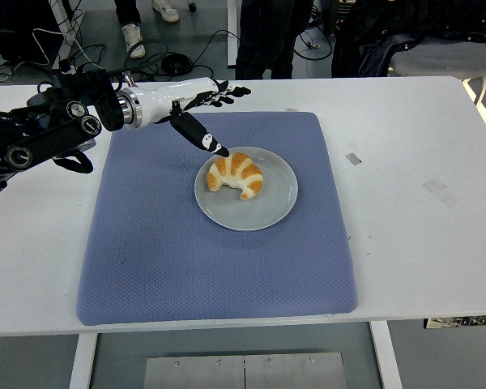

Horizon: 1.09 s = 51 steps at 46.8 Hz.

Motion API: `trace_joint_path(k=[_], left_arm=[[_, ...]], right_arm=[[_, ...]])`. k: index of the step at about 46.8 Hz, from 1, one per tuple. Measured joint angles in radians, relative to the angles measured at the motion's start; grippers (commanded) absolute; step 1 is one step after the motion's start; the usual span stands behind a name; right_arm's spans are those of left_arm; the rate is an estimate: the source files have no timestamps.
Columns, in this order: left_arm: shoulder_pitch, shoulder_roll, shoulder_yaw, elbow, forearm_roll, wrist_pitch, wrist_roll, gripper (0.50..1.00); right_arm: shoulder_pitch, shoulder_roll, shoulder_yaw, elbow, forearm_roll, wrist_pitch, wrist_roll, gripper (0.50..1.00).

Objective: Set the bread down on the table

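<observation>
White tabletop (405, 138) fills most of what we see, with a blue quilted fabric mat (146, 259) spread across its middle. From the left edge our black left arm (40, 138) reaches in over the mat's far corner, ending in the white-and-black left hand (190, 101) with its fingers spread and holding nothing. Its thumb (201, 136) angles down, the tip just beside the plate's far-left rim. We see the golden, white-striped, crescent-shaped bread (236, 175) lying on a round grey plate (267, 207), left of the plate's middle, at the centre of the mat.
</observation>
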Motion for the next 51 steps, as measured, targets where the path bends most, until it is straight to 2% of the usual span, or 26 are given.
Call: trace_joint_path(k=[16, 27, 39, 51], left_arm=[[0.003, -0.001, 0.009, -0.021, 0.031, 0.0, 0.022, 0.983], [0.002, 0.002, 0.035, -0.055, 0.057, 0.001, 0.08, 0.958], [0.006, -0.002, 0.042, -0.055, 0.062, 0.002, 0.084, 0.949], [0.008, -0.008, 0.043, -0.055, 0.062, 0.002, 0.092, 0.919]], right_arm=[[0.0, 0.0, 0.0, 0.0, 0.0, 0.0, 0.0, 1.0], [0.0, 0.0, 0.0, 0.0, 0.0, 0.0, 0.0, 1.0], [0.0, 0.0, 0.0, 0.0, 0.0, 0.0, 0.0, 1.0], [0.0, 0.0, 0.0, 0.0, 0.0, 0.0, 0.0, 1.0]])
